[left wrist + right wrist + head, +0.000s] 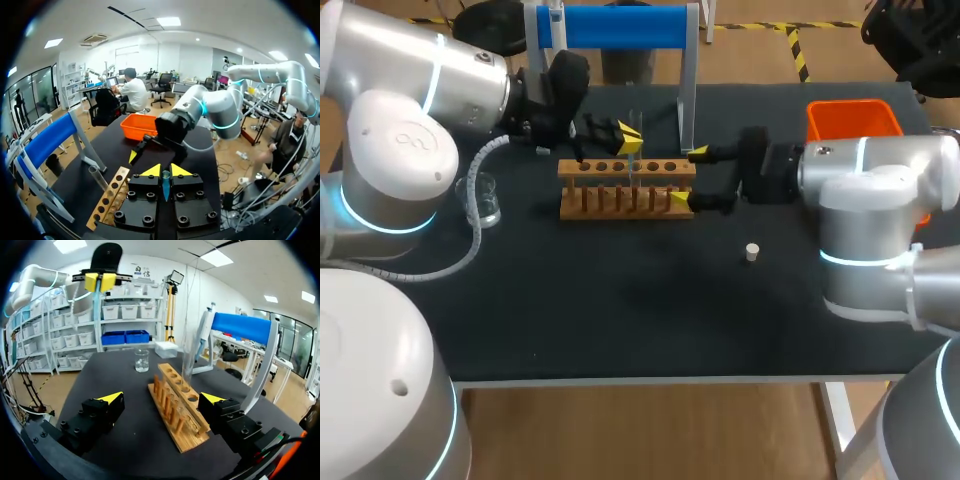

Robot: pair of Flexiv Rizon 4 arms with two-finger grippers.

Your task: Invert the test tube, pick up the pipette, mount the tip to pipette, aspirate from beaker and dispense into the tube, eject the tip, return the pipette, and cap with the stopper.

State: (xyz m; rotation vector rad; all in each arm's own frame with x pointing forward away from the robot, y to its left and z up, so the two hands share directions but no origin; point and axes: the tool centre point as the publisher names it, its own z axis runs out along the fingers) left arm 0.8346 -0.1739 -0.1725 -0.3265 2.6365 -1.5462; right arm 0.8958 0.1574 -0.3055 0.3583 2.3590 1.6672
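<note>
On the dark surface [620,300], going from the left, a glass beaker [486,200] stands at about 9 o'clock from the wooden tube rack [620,190], well apart from it. My left arm comes in from the left side. Its left claw [625,138] hangs raised above the rack and somewhat to the 6 o'clock side of it. This claw is clenched: the two yellow tips stand almost together, with a slim blue-green piece [165,186] in the narrow slit between them. The piece hangs down under the tips, and I cannot tell what it is. The rack lies in the middle of the surface with its long side from 9 to 3 o'clock. The test tube [98,178] stands in one of the middle holes of the rack, a little tilted and apart from the left claw. At 12 o'clock from the rack stands the stand with a blue bar [610,27], and the pipette [205,332] hangs on it. The right claw [688,177] is at the 3 o'clock end of the rack. It is released, with the fingers wide apart, one on each long side of the rack. The wrist view shows a free gap between one finger and the wood. The small pale stopper [752,251] lies alone at about 4 o'clock from the rack. The orange bin [853,118] is at 2 o'clock, near the far edge.
</note>
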